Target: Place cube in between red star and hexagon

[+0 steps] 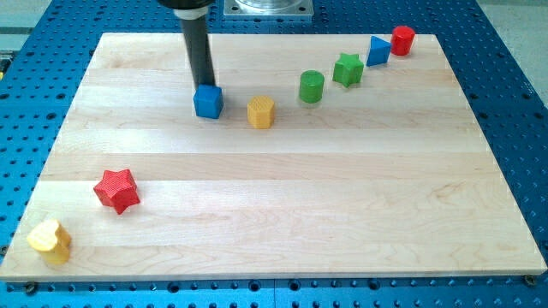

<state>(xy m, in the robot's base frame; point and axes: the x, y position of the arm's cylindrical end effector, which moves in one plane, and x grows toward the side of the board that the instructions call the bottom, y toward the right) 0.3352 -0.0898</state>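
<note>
A blue cube (208,102) sits on the wooden board at the upper left of centre. My tip (205,85) stands right behind the cube, touching its top edge from the view's top. A yellow-orange hexagon (261,112) sits just to the cube's right. A red star (116,190) lies far down at the view's lower left.
A green cylinder (312,86), a green star (348,69), a blue triangular block (378,50) and a red cylinder (402,39) run in a line toward the upper right. A yellow heart-like block (50,240) sits at the lower left corner of the wooden board (342,197).
</note>
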